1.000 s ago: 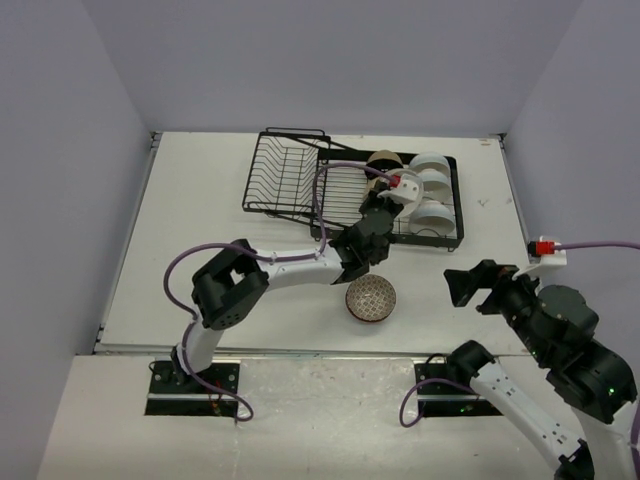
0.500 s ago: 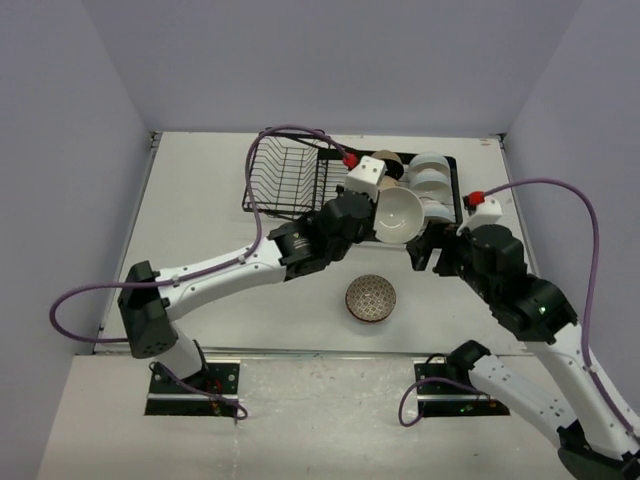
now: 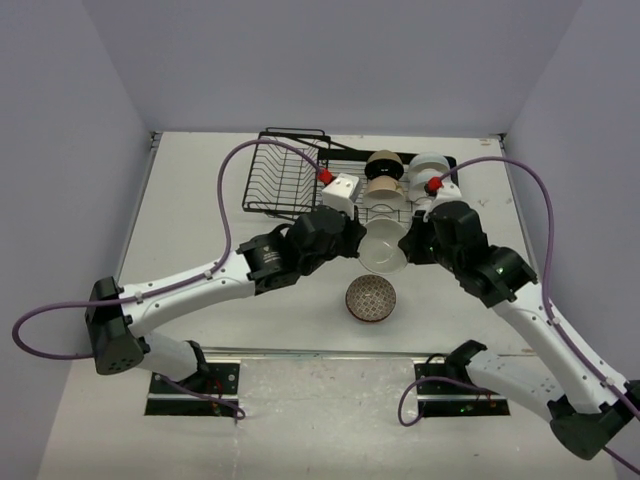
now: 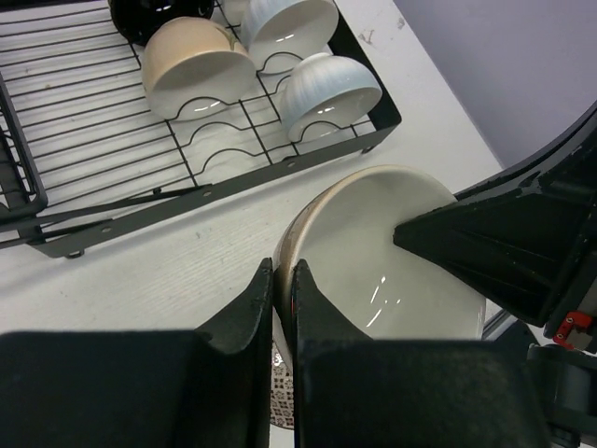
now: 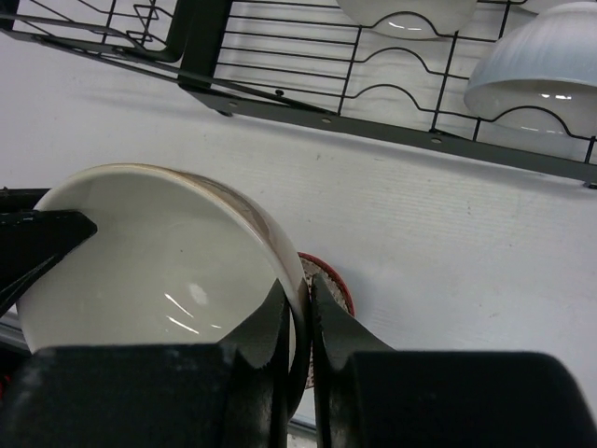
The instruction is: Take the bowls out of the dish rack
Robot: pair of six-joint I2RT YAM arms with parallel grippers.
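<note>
You had both grippers on one white bowl (image 3: 383, 248), held above the table just in front of the dish rack (image 5: 373, 129), about midway between the left and right edges. The left gripper (image 4: 283, 273) pinched the rim on one side, with one finger inside the bowl and one outside. The right gripper (image 5: 298, 291) pinched the opposite side of the rim the same way. The bowl sat tilted between them. Its inside was plain glossy white with a few glints of light, and the outside showed a brownish tint under the rim.

Directly below it, nearer the near edge, a net-patterned bowl (image 3: 370, 298) stood upright on the table. From the right wrist, only a sliver of its reddish rim showed past the held bowl.

The rack lay along the far edge of the table. Its raised basket (image 3: 283, 172) was on the left, and its flat section (image 4: 368, 140) reached toward the far right corner. Five bowls leaned among the curved tines of the flat section. There was a beige bowl (image 4: 196, 67) and three white bowls. Behind the beige one, closest to the far edge, stood a bowl with a glossy black inside (image 3: 383, 165).
</note>
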